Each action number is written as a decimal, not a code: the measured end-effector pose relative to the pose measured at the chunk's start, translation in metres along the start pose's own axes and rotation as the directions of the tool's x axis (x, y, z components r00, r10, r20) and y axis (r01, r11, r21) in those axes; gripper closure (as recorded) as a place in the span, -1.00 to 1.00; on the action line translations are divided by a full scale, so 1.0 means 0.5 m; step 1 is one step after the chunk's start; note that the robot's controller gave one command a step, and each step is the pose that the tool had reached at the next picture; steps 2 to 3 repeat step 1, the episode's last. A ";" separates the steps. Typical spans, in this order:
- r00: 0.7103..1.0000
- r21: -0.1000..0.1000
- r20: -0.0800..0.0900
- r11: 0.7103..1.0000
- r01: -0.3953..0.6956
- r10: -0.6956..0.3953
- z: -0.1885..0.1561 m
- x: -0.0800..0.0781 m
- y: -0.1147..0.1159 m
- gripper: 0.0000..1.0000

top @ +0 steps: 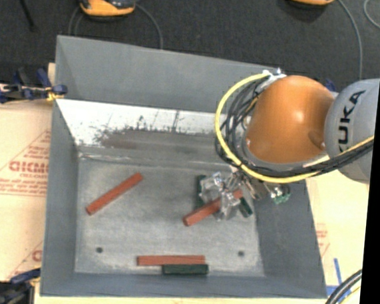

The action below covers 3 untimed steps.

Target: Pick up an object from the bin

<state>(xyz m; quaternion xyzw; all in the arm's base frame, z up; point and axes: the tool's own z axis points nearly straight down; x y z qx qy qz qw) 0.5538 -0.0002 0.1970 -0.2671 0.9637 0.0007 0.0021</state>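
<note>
Down in the right half of the grey metal bin (66,189), the claw (225,199) sat low near the floor, under the arm's orange wrist cover (286,120). It met the upper right end of a short red-brown flat bar (200,216), which lay slanted on the floor. Claw open or closed: could not tell. Well apart at left, a second red-brown bar (113,193) lay slanted. Along the near wall lay a third red-brown bar (169,261), with a dark green bar (185,270) touching its near side.
</note>
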 end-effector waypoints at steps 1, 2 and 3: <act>0.957 0.002 -0.002 0.957 0.290 -0.290 -0.313 0.029 -0.039 1.00; 0.957 0.002 -0.002 0.957 0.290 -0.290 -0.313 0.029 -0.039 1.00; 0.957 0.002 -0.002 0.957 0.290 -0.290 -0.313 0.029 -0.039 1.00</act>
